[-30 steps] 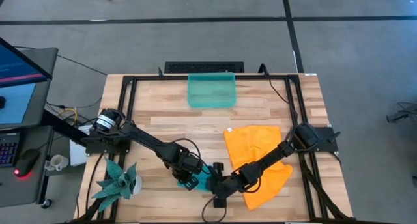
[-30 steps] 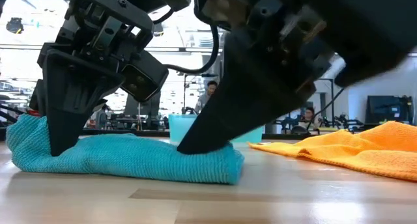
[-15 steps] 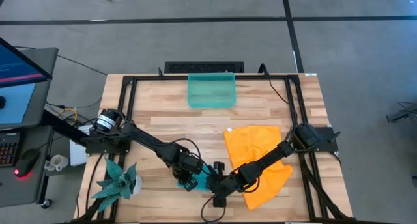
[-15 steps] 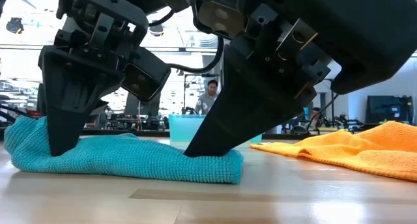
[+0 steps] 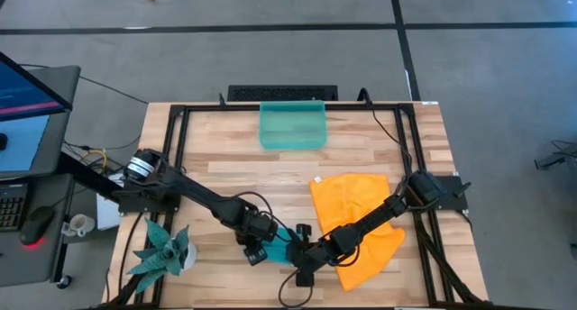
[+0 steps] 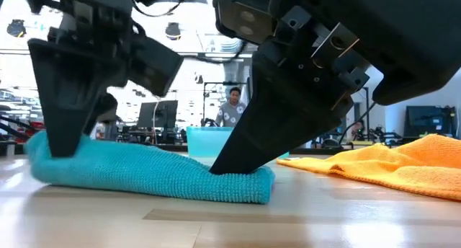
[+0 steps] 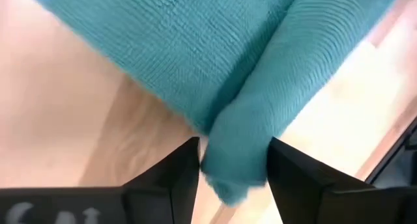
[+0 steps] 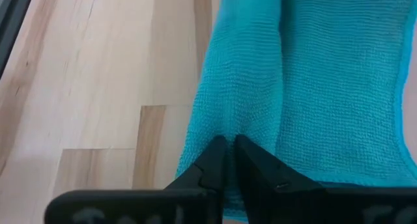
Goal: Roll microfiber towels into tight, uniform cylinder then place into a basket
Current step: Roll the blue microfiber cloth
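Teal towel (image 6: 151, 177): we find it bunched into a low, loose roll near the front edge of the table (image 5: 225, 166), between the two grippers; its left end is raised off the wood, its right end lies on it.
Left gripper (image 7: 233, 164): we see its fingers spread, standing on either side of a rolled fold of the teal towel, at that towel's left end.
Right gripper (image 8: 227, 160): we see its fingers pressed almost together, pinching a ridge of the teal towel at the right end.
Orange towel (image 5: 356, 222): we see it spread unrolled on the right half of the table, just beside the teal one, with the right arm lying across it; its front corner hangs close to the table's front edge.
Basket (image 5: 292, 125): we see it at the middle of the far edge, well apart from both towels.
Open room: we note bare wood between the basket and the towels, and along the left half behind the left arm.
Plant figure (image 5: 165, 249): we see it at the front left corner, near the left arm.
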`<action>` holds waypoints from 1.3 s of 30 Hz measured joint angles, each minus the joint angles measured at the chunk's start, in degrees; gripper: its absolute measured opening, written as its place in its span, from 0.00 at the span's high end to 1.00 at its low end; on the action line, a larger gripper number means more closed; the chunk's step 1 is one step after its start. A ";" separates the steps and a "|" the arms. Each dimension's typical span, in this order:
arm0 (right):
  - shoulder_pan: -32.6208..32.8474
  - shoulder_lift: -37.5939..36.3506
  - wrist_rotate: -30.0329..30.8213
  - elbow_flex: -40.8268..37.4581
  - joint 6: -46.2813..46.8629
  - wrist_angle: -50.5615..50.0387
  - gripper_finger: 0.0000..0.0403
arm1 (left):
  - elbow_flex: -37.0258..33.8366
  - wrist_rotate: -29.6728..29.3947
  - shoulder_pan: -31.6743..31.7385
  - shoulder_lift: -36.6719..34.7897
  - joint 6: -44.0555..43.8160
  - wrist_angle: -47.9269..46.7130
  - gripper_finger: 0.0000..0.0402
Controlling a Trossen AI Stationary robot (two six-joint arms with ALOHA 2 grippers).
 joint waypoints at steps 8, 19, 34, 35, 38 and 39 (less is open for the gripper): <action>0.00 -0.02 -0.06 -0.02 0.00 -0.06 0.85 | 0.03 -10.79 -4.70 -8.30 1.29 -6.78 0.62; 0.00 -0.02 -0.10 -0.03 0.35 -0.04 0.85 | -2.43 -32.60 -19.12 -9.65 8.56 11.86 0.62; 0.00 -0.04 -0.97 -0.05 0.42 0.02 0.85 | -13.12 -34.71 -15.75 -6.38 6.79 23.37 0.62; 0.00 -0.04 -0.99 -0.05 0.42 0.01 0.85 | -14.05 -34.29 -15.61 -6.40 5.30 23.66 0.62; 0.00 -0.04 -1.23 -0.05 0.60 0.03 0.85 | -16.37 -34.61 -15.42 -6.46 0.83 24.76 0.62; 0.02 -0.04 -1.23 -0.05 0.90 0.03 0.85 | -17.05 -35.01 -15.44 -6.56 -0.16 25.73 0.62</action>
